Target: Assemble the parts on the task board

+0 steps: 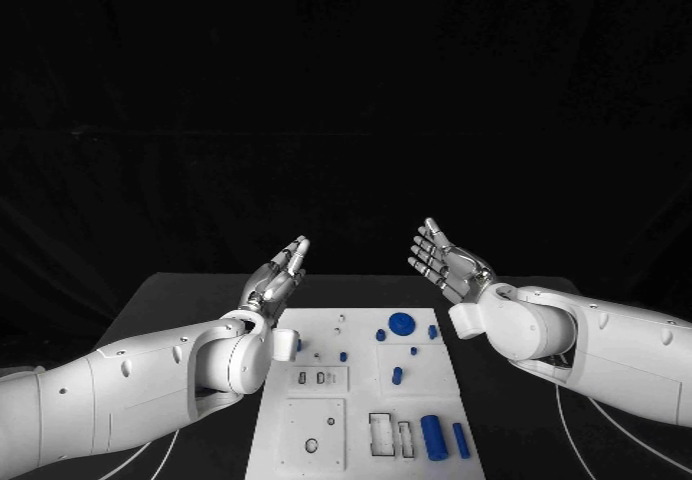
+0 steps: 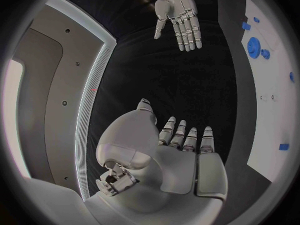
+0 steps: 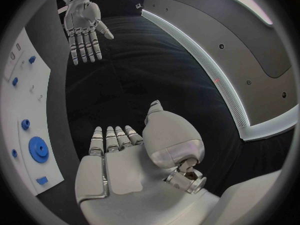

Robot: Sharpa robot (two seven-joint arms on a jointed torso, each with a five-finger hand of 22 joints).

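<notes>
The white task board (image 1: 361,400) lies in the middle of the black table. On it sit a blue gear (image 1: 401,323), several small blue pegs (image 1: 398,376) and two blue cylinders (image 1: 434,437) near its front right. My left hand (image 1: 277,273) hovers above the board's far left corner, fingers straight and apart, holding nothing. My right hand (image 1: 447,262) hangs above the far right corner, palm facing inward, fingers spread and empty. The left wrist view shows the left hand's palm (image 2: 178,150), the right hand (image 2: 180,15) and the board (image 2: 272,85). The right wrist view shows the right hand's palm (image 3: 122,155), the left hand (image 3: 84,22) and the gear (image 3: 39,150).
The black table (image 1: 188,300) extends on both sides of the board. White cables (image 1: 606,425) trail from the arms near the front edge. Rectangular slots (image 1: 381,434) and round holes (image 1: 312,445) are cut in the board's near half.
</notes>
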